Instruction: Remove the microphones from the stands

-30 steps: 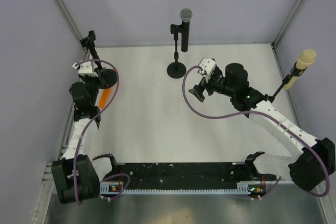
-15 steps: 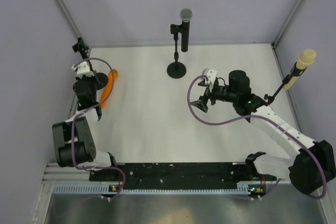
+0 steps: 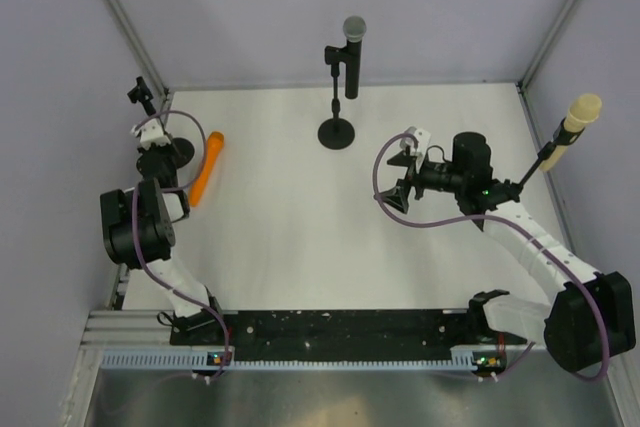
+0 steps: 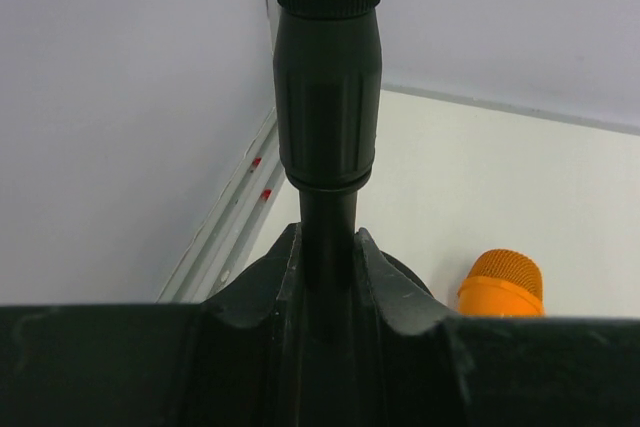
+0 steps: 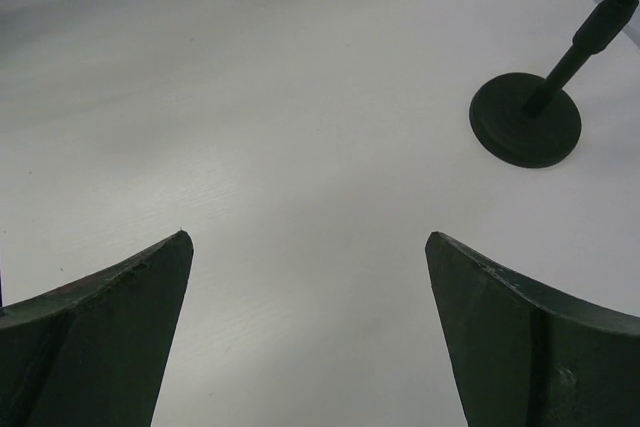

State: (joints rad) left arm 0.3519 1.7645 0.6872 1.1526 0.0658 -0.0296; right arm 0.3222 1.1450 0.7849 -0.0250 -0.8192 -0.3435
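mics: three in total, an orange microphone (image 3: 207, 167), a gray-headed microphone (image 3: 353, 52) and a cream microphone (image 3: 574, 123)

stands: also three, a left-hand stand (image 3: 141, 97) in the far left corner, a centre stand (image 3: 336, 133) near the back wall, and a right-hand stand (image 3: 535, 167) at the right edge

who's in what: gray-headed one is upright in the centre stand, cream one is tilted on the right-hand stand, and the orange one is lying flat on the worktop (image 3: 300, 237)

my left end effector (image 4: 328, 257): pinched tight on the thin pole of the left-hand stand, just under its thicker collar

my right end effector (image 3: 393, 195): fingers spread wide with nothing between them, hanging over the worktop

only in the top view: all three mics at once, plus the cream one way out on the right

only on my left wrist cam: the actual grip on the pole, with the orange mesh head poking in at lower right

on my right wrist cam: the centre stand's round base, up and to the right of my fingers

orange mic vs me: just beside the left-hand stand's base and near my left end effector but not touching it, and well apart from my right one
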